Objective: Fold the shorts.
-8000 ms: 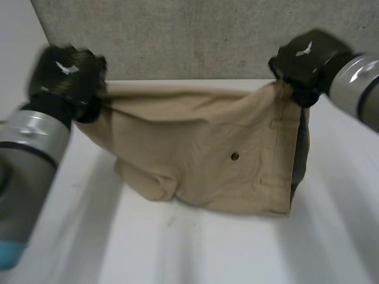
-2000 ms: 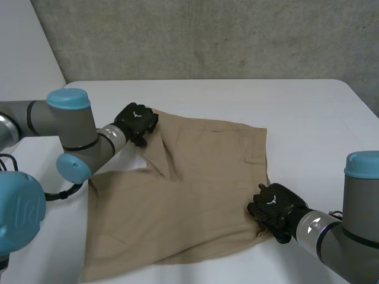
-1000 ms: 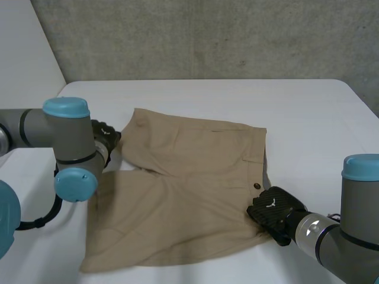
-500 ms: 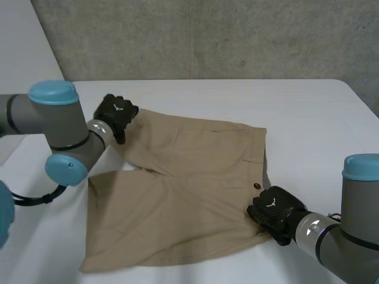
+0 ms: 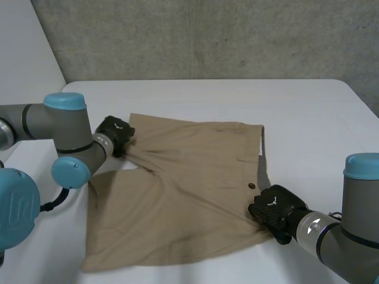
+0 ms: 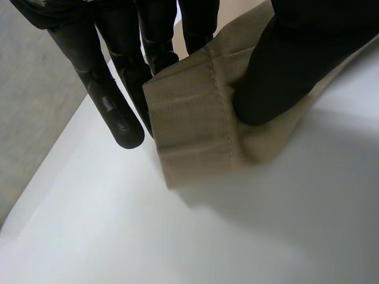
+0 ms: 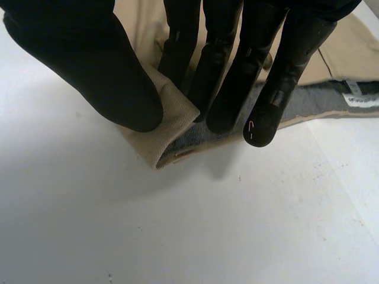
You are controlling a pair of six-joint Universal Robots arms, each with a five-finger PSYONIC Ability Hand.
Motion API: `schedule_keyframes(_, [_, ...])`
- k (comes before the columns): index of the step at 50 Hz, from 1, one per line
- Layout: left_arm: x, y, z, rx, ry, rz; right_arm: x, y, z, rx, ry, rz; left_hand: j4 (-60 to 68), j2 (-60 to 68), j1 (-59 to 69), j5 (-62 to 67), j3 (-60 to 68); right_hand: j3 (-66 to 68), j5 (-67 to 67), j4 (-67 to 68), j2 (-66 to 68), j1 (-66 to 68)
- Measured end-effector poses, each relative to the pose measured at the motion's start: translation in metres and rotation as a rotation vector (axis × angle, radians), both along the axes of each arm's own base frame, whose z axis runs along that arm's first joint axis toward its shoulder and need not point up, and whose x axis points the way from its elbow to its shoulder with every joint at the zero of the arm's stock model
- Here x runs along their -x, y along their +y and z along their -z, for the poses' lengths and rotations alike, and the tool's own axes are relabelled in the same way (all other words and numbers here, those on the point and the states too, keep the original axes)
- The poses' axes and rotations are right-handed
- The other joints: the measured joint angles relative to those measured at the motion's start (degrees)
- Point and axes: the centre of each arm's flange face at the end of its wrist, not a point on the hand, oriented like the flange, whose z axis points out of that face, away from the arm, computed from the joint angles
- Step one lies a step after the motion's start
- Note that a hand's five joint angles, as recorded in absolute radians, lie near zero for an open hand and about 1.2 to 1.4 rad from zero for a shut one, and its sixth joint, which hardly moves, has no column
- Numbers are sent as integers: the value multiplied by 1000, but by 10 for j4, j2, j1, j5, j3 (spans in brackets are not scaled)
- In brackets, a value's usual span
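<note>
Tan shorts (image 5: 183, 183) are lying flat on the worktop (image 5: 308, 112). The left hand (image 5: 114, 133) is pinching their far leg hem, pulling it nearer than before. The right hand (image 5: 273, 210) is pinching their waistband corner. The fold is probably starting.

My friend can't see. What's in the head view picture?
Tan shorts lie spread on a white table. The left hand pinches a far leg corner; the right hand pinches the near waistband corner.
</note>
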Motion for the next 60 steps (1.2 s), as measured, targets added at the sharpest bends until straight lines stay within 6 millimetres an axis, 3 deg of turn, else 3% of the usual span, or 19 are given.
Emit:
schedule_keyframes(7, [-10, 7, -2, 24, -73, -160, 0, 0, 0, -1, 1, -1, 0, 2, 0, 0, 1, 0, 0, 0, 0, 0])
schedule_keyframes(17, [-5, 21, -9, 86, -67, -190, 0, 1, 0, -3, 1, -2, -29, -29, -17, -12, -18, 0, 0, 0, 0, 0])
schedule_keyframes(19, [-4, 22, -9, 97, -64, -192, 0, 1, 0, -3, 1, -2, -258, -249, -256, -229, -245, 0, 0, 0, 0, 0])
schedule_keyframes(22, [-3, 23, -10, 112, -58, -193, 0, 1, 0, -3, 1, -2, -375, -367, -340, -342, -365, 0, 0, 0, 0, 0])
schedule_keyframes(28, [-3, 30, -28, 139, -20, -200, 0, 0, 0, 3, -4, 1, -419, -406, -373, -386, -404, 0, 0, 0, 0, 0])
schedule_keyframes(31, [-6, 41, -49, 148, 35, -210, 0, -2, -1, 14, -17, 12, -419, -406, -373, -386, -404, 0, 0, 0, 0, 0])
schedule_keyframes(37, [-11, 75, -79, 122, 168, -221, -1, -8, -2, 20, -75, 59, -419, -406, -373, -386, -404, 0, 0, 0, 0, 0])
schedule_keyframes(43, [-15, 140, -95, 24, 286, -199, -2, -18, -5, 22, -183, 137, -419, -406, -373, -386, -404, 0, 0, 0, 0, 0])
schedule_keyframes(47, [-26, 181, -92, -72, 273, -196, -1, -24, -7, 22, -227, 176, -419, -406, -373, -386, -404, 0, 0, 0, 0, 0])
schedule_keyframes(52, [-39, 218, -81, -166, 220, -192, 0, -28, -8, 16, -259, 203, -419, -406, -373, -386, -404, 0, 0, 0, 0, 0])
schedule_keyframes(60, [-51, 255, -58, -262, 137, -176, 0, -33, -9, 28, -294, 226, -419, -409, -373, -389, -404, 0, 0, 0, 0, 0])
